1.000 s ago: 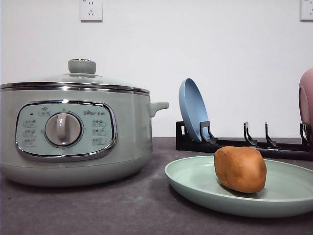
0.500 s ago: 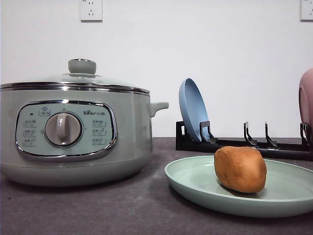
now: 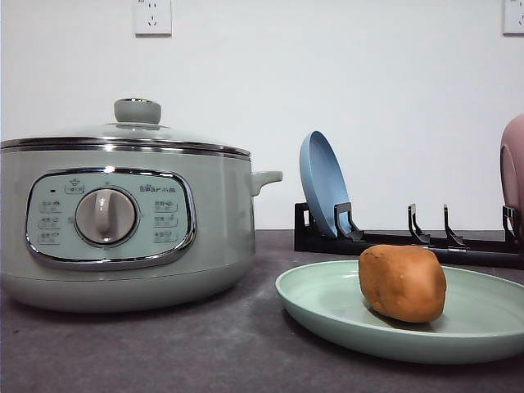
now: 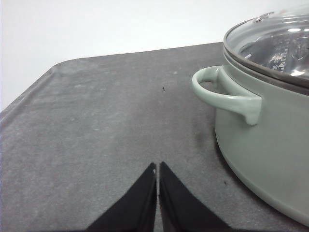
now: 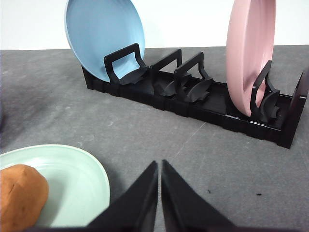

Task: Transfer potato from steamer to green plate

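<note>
One potato (image 3: 402, 282) lies on the one green plate (image 3: 327, 299), resting about at the plate's middle in the front view and touching its shallow floor; the right wrist view catches the same potato near the plate's middle, cut off by the frame. The plate sits flat on the dark grey desk (image 3: 205, 344), just beside the one steamer (image 3: 123, 221), with a gap of bare desk between them; the steamer stands to the left, its glass lid (image 3: 123, 131) seated on the chrome rim, one green knob on top, one round dial (image 3: 106, 216) in the chrome-framed panel facing forward; one side handle shows on its right in the front view, and the left wrist view shows the other loop handle (image 4: 224, 94). Behind the green plate runs one black dish rack (image 5: 193, 96); it holds two plates standing on edge, one blue plate (image 5: 104, 36) at one end and one pink plate (image 5: 251, 53) near the other, with empty slots between them. Two wall sockets (image 3: 152, 16) show high on the white wall, one partly cut off at the right corner. The left hand (image 4: 158, 166) has its two black fingers pressed together on nothing, over bare desk beside the steamer; the right hand (image 5: 160, 164) is likewise closed and empty, its tips between the green plate and the rack.
</note>
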Available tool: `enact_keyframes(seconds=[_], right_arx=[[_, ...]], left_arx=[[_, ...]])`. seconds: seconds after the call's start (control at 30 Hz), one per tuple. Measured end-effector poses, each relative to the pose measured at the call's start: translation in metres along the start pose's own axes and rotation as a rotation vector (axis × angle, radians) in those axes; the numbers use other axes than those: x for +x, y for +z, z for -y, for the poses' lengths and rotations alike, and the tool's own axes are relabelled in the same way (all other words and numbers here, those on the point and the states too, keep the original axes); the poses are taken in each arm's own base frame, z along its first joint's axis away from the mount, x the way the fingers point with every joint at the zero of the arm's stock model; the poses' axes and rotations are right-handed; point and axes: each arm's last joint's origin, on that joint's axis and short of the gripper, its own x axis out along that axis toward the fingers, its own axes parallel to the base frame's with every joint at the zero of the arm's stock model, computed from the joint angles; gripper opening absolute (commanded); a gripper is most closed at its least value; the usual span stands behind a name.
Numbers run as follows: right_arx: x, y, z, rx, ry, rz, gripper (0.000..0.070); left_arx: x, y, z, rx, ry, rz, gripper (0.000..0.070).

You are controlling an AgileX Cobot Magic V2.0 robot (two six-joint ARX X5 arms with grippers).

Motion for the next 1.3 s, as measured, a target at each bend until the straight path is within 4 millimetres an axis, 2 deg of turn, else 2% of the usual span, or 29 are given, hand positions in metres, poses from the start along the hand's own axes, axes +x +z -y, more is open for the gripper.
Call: enact_keyframes(seconds=[1.3], right_arx=[[0.0,0.0,0.0,0.0,0.0,0.0,0.0]], left_arx=[[0.0,0.0,0.0,0.0,0.0,0.0,0.0001]])
